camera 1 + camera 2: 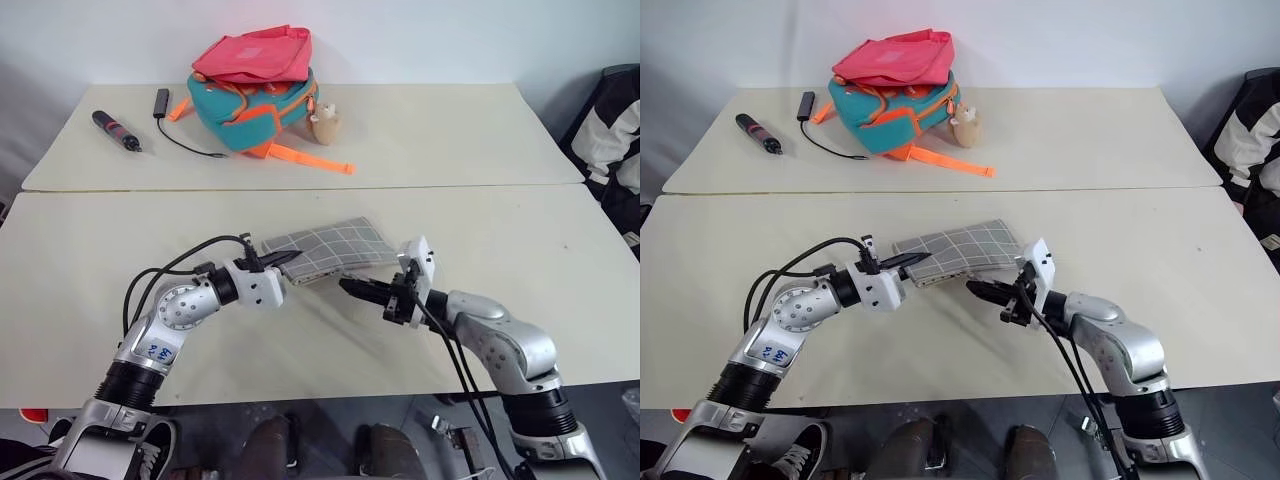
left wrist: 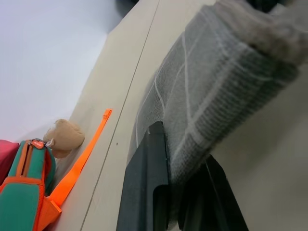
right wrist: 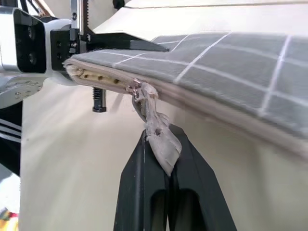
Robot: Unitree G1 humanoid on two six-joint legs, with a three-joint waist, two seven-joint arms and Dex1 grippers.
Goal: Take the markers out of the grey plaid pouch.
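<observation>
You have the grey plaid pouch (image 1: 325, 251) lifted off the near worktop (image 1: 90, 300), roughly at the middle of that slab, and both tools meet it from opposite ends. Your left tool (image 1: 290, 259) is clenched on the pouch's left end, with one black finger (image 2: 147, 187) lying over the plaid cloth and the other under it. Your right tool (image 1: 352, 287) sits just below the pouch's near long edge, its fingers pinched together on the pale zipper pull tab (image 3: 160, 137) (the tab hangs from the seam where the cream lining shows).

The seam near the left tool gapes only slightly; you cannot tell from here whether the markers are inside.

Around the pouch the near worktop is bare on every side, out to its front edge and both side edges. Beyond the pouch, across the seam between slabs, the far worktop (image 1: 450, 130) carries the teal-and-orange backpack (image 1: 255, 95), well apart from the pouch, with a dark pen-like tool (image 1: 117, 131) further left of it.
</observation>
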